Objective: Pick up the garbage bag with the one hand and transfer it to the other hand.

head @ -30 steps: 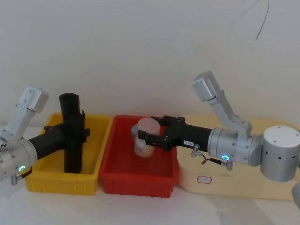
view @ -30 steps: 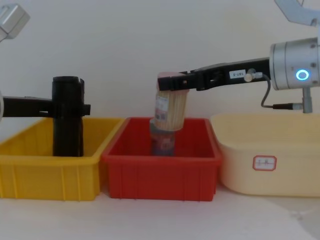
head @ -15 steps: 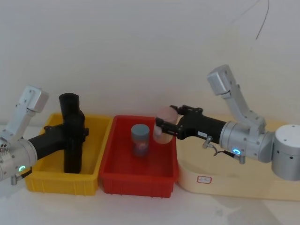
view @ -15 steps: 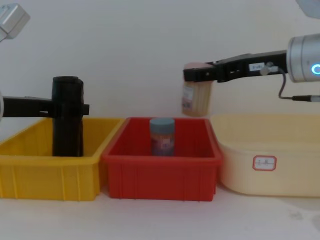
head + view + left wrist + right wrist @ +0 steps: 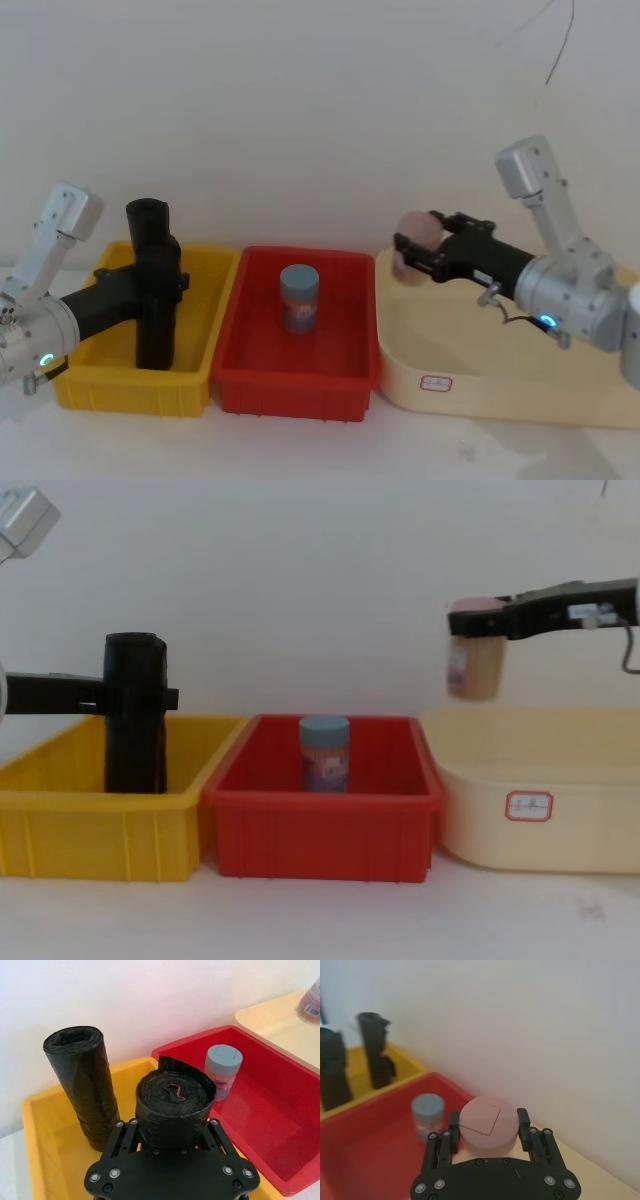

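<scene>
The garbage bag (image 5: 175,1102), a matte-black roll, stands upright in the yellow bin (image 5: 130,388), and my left gripper (image 5: 170,1125) is shut on it. A look-alike roll (image 5: 82,1085) stands just behind it. In the head view the left gripper (image 5: 165,280) comes in from the left and grips the garbage bag (image 5: 152,300) at mid-height. The chest view shows the garbage bag (image 5: 135,740) in the same hold. My right gripper (image 5: 408,258) hangs over the cream tub's left end, shut on a pink-lidded jar (image 5: 487,1122), far from the rolls.
A blue-lidded jar (image 5: 299,297) stands in the red bin (image 5: 290,392) between the yellow bin and the cream tub (image 5: 480,385). The three containers sit side by side against a white wall. Bare tabletop lies in front of them.
My right gripper has lifted the pink-lidded jar out of the red bin and carried it right, over the cream tub. The left gripper and the roll have not moved.
</scene>
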Controlling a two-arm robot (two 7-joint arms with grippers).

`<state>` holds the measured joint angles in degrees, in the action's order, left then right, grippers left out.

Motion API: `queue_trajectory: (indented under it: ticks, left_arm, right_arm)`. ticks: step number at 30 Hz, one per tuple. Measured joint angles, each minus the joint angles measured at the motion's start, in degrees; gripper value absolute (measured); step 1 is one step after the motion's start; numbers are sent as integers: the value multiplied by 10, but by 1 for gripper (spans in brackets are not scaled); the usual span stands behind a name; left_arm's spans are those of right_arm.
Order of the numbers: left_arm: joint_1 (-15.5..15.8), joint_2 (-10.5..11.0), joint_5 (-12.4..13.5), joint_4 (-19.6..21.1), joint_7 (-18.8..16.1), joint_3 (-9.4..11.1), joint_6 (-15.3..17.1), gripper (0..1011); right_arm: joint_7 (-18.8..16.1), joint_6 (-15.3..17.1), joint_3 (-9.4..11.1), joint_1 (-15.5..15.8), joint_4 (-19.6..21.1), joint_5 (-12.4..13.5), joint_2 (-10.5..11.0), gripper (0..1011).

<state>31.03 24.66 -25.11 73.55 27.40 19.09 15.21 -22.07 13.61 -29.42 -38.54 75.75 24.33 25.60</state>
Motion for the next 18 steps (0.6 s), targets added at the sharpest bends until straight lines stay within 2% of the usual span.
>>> queue_trajectory:
  ticks: [4,9,18]
  left_arm:
    - [0,0,0,0,0,0,0,433]
    - [0,0,0,0,0,0,0,433]
    - [0,0,0,0,0,0,0,433]
  right_arm:
    - [20,3,10,10,6,-4,6,650]
    - [57,8,34,32,20,-10,21,650]
    - [103,18,70,66,33,-12,41,650]
